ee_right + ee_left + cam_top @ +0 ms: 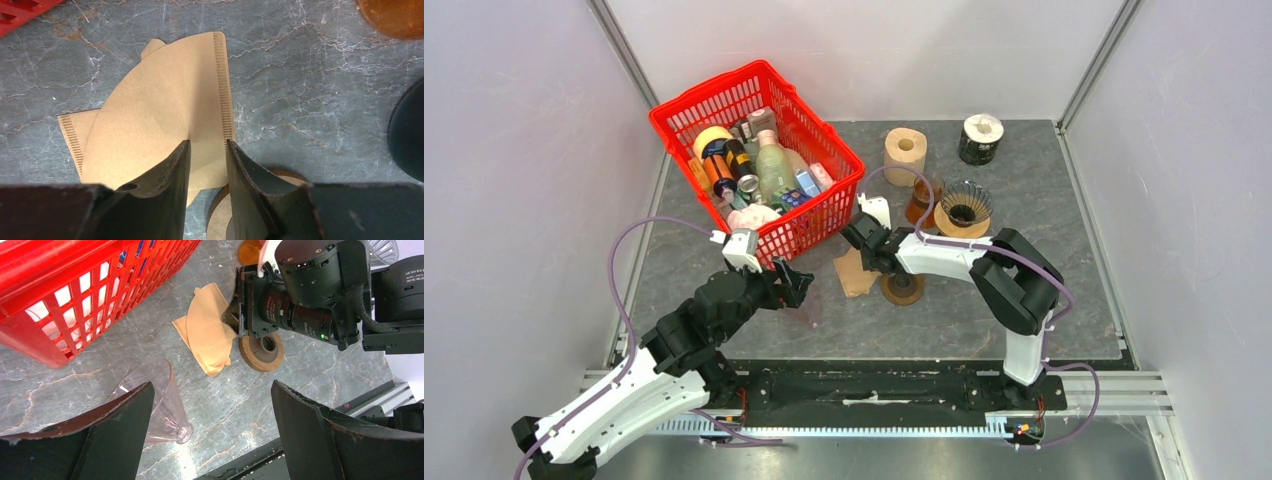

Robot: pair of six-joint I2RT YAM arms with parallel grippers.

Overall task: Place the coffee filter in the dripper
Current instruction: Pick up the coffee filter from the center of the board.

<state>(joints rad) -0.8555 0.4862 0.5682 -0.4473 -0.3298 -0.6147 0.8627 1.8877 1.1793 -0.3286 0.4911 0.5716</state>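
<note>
Brown paper coffee filters (160, 110) lie flat and overlapping on the grey table (1064, 260), also visible as coffee filters (854, 272) in front of the basket. My right gripper (208, 145) hovers low over the top filter's right, perforated edge, with a narrow gap between its jaws and paper showing through that gap. A ribbed dripper (965, 207) stands upright on a wooden ring behind my right arm. My left gripper (212, 385) is wide open and holds nothing. A clear pinkish cone (155, 400) lies on its side beside its left finger.
A loose wooden ring (903, 288) lies just right of the filters, under my right wrist. A red basket (759, 160) of bottles fills the back left. A paper roll (905, 152), a dark tin (980, 139) and an amber glass (921, 205) stand at the back.
</note>
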